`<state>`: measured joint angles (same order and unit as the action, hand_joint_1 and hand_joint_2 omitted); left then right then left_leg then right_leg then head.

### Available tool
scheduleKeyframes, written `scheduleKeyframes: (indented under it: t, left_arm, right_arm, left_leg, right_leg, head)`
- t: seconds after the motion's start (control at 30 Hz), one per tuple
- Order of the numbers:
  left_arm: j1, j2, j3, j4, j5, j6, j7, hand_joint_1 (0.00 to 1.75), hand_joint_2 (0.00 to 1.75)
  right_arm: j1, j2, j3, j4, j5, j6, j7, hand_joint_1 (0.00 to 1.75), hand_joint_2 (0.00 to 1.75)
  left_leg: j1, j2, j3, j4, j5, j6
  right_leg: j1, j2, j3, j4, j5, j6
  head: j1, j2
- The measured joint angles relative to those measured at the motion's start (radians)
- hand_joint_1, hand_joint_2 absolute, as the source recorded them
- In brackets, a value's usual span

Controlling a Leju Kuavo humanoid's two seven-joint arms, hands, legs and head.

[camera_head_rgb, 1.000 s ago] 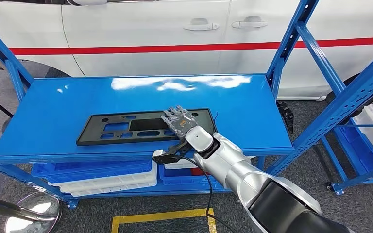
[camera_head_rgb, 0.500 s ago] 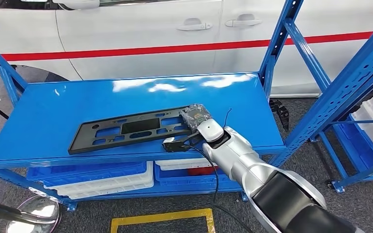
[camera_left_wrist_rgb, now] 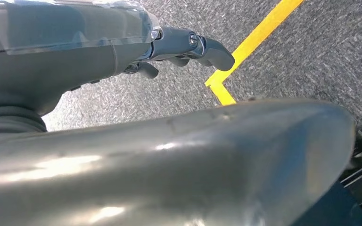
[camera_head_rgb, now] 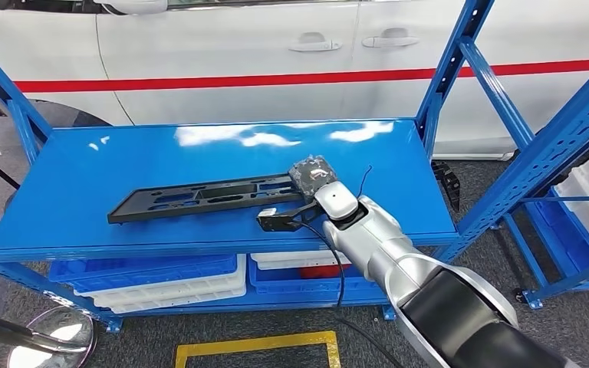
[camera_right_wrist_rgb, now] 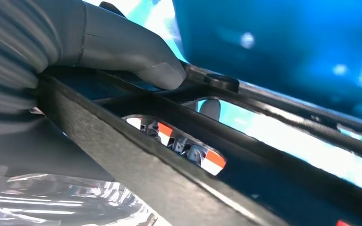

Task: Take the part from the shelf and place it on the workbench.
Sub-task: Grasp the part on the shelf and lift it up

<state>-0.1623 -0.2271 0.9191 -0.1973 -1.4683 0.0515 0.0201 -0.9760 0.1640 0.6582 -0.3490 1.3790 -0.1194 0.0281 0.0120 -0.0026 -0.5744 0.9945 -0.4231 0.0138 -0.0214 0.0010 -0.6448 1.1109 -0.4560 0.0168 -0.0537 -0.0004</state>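
The right hand grips the right end of the long black part, thumb on one side and fingers on the other. The part is on the blue shelf, tilted on its edge. The left hand hangs over the floor, fingers curled and holding nothing.

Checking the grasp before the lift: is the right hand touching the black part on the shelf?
Touching. In the right wrist view the right hand has its thumb pressed on the black part; the head view shows it at the part's end.

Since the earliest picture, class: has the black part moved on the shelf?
Yes. The part, gripped by the right hand, has tipped up on edge, its near side lifted off the shelf.
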Motion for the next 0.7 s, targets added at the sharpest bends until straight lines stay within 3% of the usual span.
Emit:
scheduleKeyframes:
  t: [0.07,0.2,0.27,0.33,0.37,0.4,0.43,0.5,0.57,0.63,0.7]
  left_arm:
    - [0.000,0.000,0.000,0.000,-0.001,0.000,0.003,0.00,0.00]
    - [0.000,0.001,0.000,0.000,0.002,0.001,0.005,0.00,0.00]
    - [0.002,0.001,0.000,0.000,0.003,0.002,0.002,0.00,0.00]
    - [0.004,0.001,0.000,0.000,0.004,0.003,0.000,0.00,0.00]
    - [0.006,0.002,0.000,0.000,0.006,0.003,-0.002,0.00,0.00]
    - [0.008,0.002,0.000,0.000,0.009,0.004,-0.004,0.00,0.00]
    - [0.009,0.002,0.001,0.000,0.012,0.005,-0.008,0.00,0.00]
    - [0.012,0.004,0.002,0.000,0.018,0.006,-0.015,0.00,0.00]
    - [0.013,0.006,0.002,0.000,0.022,0.007,-0.023,0.00,0.00]
    - [0.016,0.007,0.003,0.000,0.023,0.007,-0.031,0.00,0.00]
    - [0.020,0.008,0.003,0.000,0.025,0.009,-0.040,0.00,0.00]
  right_arm:
    - [-0.001,0.001,-0.013,-0.001,-0.031,-0.008,-0.029,1.68,1.75]
    - [-0.003,0.011,-0.067,-0.012,-0.144,-0.008,-0.128,1.74,1.75]
    - [-0.002,0.020,-0.114,-0.023,-0.244,0.014,-0.208,1.75,1.75]
    - [0.007,0.032,-0.177,-0.040,-0.379,0.068,-0.321,1.75,1.75]
    - [0.016,0.037,-0.209,-0.053,-0.452,0.107,-0.380,1.75,1.75]
    - [0.028,0.042,-0.239,-0.069,-0.520,0.148,-0.432,1.75,1.75]
    - [0.042,0.046,-0.267,-0.089,-0.578,0.183,-0.474,1.75,1.75]
    - [0.064,0.055,-0.313,-0.134,-0.662,0.229,-0.523,1.75,1.75]
    - [0.076,0.060,-0.343,-0.174,-0.712,0.253,-0.541,1.75,1.75]
    - [0.096,0.060,-0.357,-0.211,-0.761,0.275,-0.560,1.75,1.75]
    - [0.126,0.059,-0.359,-0.258,-0.822,0.289,-0.581,1.75,1.75]
  left_leg:
    - [-0.003,-0.003,-0.003,0.008,-0.005,-0.011]
    - [0.003,-0.003,-0.006,0.021,-0.017,-0.035]
    - [0.006,-0.002,-0.039,0.098,-0.065,-0.044]
    - [0.007,-0.002,-0.103,0.236,-0.129,-0.050]
    - [0.007,-0.002,-0.127,0.287,-0.144,-0.051]
    - [0.007,-0.002,-0.136,0.303,-0.140,-0.050]
    - [0.006,-0.002,-0.124,0.274,-0.116,-0.047]
    - [0.004,-0.002,-0.062,0.136,-0.048,-0.036]
    - [-0.002,-0.001,-0.016,0.032,-0.012,-0.024]
    - [-0.008,-0.002,-0.011,0.014,-0.009,-0.017]
    - [-0.003,-0.002,-0.009,0.004,-0.002,-0.006]
  right_leg:
    - [0.002,0.001,0.039,-0.081,0.021,-0.008]
    - [0.007,0.002,0.044,-0.093,0.023,-0.035]
    - [0.006,0.001,0.045,-0.097,0.027,-0.047]
    - [0.009,0.002,0.044,-0.097,0.026,-0.053]
    - [0.011,0.003,0.044,-0.096,0.026,-0.054]
    - [0.013,0.004,0.044,-0.096,0.026,-0.054]
    - [0.015,0.004,0.044,-0.095,0.025,-0.054]
    - [0.017,0.004,0.044,-0.094,0.024,-0.052]
    - [0.020,0.002,0.041,-0.093,0.024,-0.045]
    - [0.020,0.001,0.038,-0.094,0.026,-0.034]
    - [0.019,0.001,0.035,-0.089,0.019,-0.023]
  head:
    - [0.000,0.000]
    - [0.000,0.000]
    - [0.000,0.000]
    - [0.000,0.000]
    - [0.000,0.000]
    - [0.000,0.000]
    - [0.000,0.000]
    - [0.000,0.000]
    - [0.000,0.000]
    - [0.000,0.000]
    - [0.000,0.000]
